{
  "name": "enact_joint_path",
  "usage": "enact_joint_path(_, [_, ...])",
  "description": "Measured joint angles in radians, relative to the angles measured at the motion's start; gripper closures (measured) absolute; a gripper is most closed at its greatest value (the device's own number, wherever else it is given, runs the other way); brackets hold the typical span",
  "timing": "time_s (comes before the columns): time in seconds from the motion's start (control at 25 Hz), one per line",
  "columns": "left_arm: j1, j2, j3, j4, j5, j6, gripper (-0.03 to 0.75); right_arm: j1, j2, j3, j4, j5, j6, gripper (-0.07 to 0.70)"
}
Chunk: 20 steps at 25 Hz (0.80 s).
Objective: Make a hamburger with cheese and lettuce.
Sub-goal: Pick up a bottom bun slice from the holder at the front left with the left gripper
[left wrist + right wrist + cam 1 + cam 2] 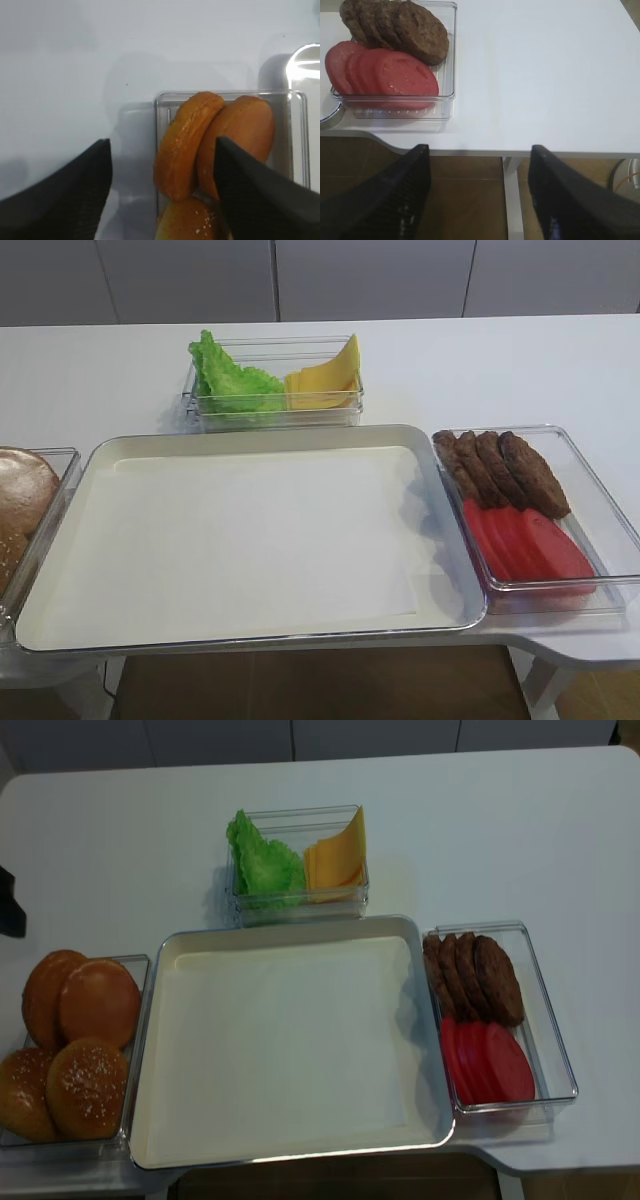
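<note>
Over bun bin — left pincer (162, 190) spread | right pincer (477, 192) spread — off table edge

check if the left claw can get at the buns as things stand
Probably yes. The left claw is open above the buns, which lie uncovered in their clear tray, with nothing between.

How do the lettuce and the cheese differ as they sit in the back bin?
The lettuce is bright green and ruffled; the cheese is pale yellow-orange, flat and smooth-edged. The lettuce fills the bin's left half, the cheese its right. The lettuce bunches in a crinkled clump; the cheese slices lean in a stack, one corner poking above the rim. Both share the same clear bin behind the tray, untouched.
</note>
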Motion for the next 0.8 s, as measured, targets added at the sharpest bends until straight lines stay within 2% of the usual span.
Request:
enact_joint_path(0.2, [0.000, 0.059, 0.000, -0.006, 0.024, 0.086, 0.239, 0.000, 0.000, 0.000, 0.000, 0.000, -0.002, 0.163])
enact_joint_path(0.4, [0.000, 0.086, 0.000, -0.061, 0.025, 0.160, 0.239, 0.000, 0.000, 0.000, 0.000, 0.000, -0.002, 0.163])
enact_joint_path(0.8, [0.000, 0.127, -0.001, -0.078, 0.026, 0.185, 0.239, 0.000, 0.000, 0.000, 0.000, 0.000, -0.002, 0.163])
